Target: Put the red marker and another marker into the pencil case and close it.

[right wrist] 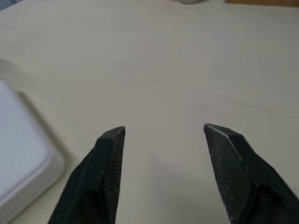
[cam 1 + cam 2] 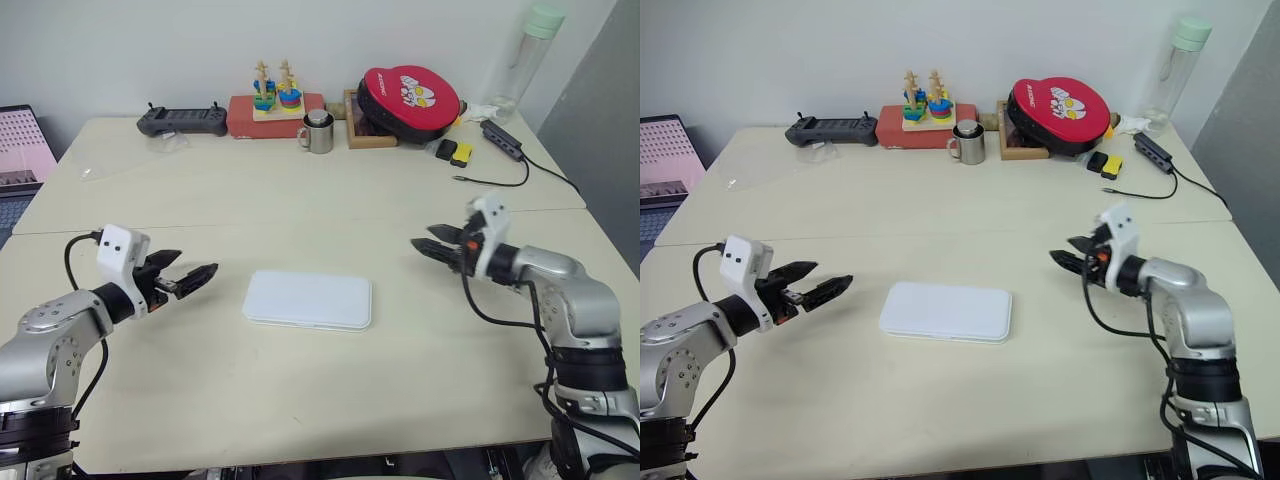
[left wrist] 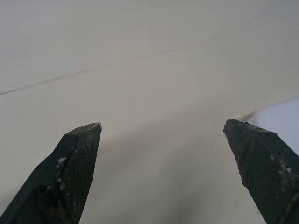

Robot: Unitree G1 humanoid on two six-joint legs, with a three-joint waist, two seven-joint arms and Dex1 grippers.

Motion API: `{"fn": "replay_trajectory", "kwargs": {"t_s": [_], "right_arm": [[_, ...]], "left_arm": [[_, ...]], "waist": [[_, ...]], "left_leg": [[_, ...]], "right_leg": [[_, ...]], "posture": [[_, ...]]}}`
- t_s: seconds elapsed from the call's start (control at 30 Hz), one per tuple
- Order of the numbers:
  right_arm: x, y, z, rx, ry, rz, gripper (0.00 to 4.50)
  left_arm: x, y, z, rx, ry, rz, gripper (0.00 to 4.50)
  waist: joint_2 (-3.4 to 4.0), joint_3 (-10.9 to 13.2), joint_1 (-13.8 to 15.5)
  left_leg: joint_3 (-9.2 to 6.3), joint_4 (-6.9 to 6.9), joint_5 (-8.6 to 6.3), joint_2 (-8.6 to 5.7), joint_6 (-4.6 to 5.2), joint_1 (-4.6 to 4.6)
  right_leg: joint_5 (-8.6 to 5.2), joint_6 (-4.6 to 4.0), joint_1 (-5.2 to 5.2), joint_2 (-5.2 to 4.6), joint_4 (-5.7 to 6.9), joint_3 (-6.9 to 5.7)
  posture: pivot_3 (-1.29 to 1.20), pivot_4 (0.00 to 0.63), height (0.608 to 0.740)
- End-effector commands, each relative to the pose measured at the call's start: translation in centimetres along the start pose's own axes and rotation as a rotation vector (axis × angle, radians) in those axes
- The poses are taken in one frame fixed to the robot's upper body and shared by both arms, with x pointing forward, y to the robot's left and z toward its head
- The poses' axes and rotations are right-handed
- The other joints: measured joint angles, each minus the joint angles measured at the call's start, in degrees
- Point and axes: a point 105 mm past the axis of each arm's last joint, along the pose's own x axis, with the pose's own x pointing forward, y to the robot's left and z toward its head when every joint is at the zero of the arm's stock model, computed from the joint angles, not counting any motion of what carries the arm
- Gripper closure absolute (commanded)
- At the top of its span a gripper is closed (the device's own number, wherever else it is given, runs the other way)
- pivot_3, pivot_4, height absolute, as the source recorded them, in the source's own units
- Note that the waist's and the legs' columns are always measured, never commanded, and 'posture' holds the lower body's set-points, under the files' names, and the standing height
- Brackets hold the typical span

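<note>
The white pencil case (image 2: 308,299) lies flat on the table's near middle with its lid down. My left gripper (image 2: 190,272) hovers to the left of the case, open and empty, its fingers pointing toward it. To the right of the case my right gripper (image 2: 428,244) stands apart from it, open with nothing between its fingers (image 1: 110,158). A corner of the case (image 1: 21,158) appears in the right wrist view, and its edge (image 3: 282,119) in the left wrist view. The red marker and the other marker are out of view.
Along the table's far edge stand a black controller (image 2: 182,121), a red box with a stacking toy (image 2: 275,105), a metal mug (image 2: 318,132), a red round pad (image 2: 410,100), a water bottle (image 2: 525,60) and a black cable (image 2: 510,150). A laptop (image 2: 22,150) is at far left.
</note>
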Motion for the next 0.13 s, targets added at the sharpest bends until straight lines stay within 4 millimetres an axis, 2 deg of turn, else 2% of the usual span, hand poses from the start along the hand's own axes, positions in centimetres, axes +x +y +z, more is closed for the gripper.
{"fn": "replay_trajectory", "kwargs": {"t_s": [0.03, 0.13], "right_arm": [[-1.27, -0.64, 0.83, -0.039, -0.033, -0.044, 0.66], [-1.61, -0.60, 1.27, -0.041, -0.053, -0.053, 0.05]], "left_arm": [[-0.46, 0.97, 1.18, 0.039, -0.049, 0.027, 0.00], [-0.40, 0.69, 1.71, 0.051, -0.055, -0.004, 0.00]], "waist": [[0.00, 0.00, -0.03], [0.00, 0.00, -0.03]], "left_leg": [[0.04, 0.01, 0.00, 0.00, 0.00, 0.00], [0.04, 0.03, 0.00, 0.01, 0.00, 0.00]], "right_leg": [[0.00, 0.00, 0.00, 0.00, 0.00, 0.00], [0.00, 0.00, 0.00, 0.00, 0.01, 0.05]], "posture": [[0.00, 0.150, 0.740], [0.00, 0.150, 0.740]]}}
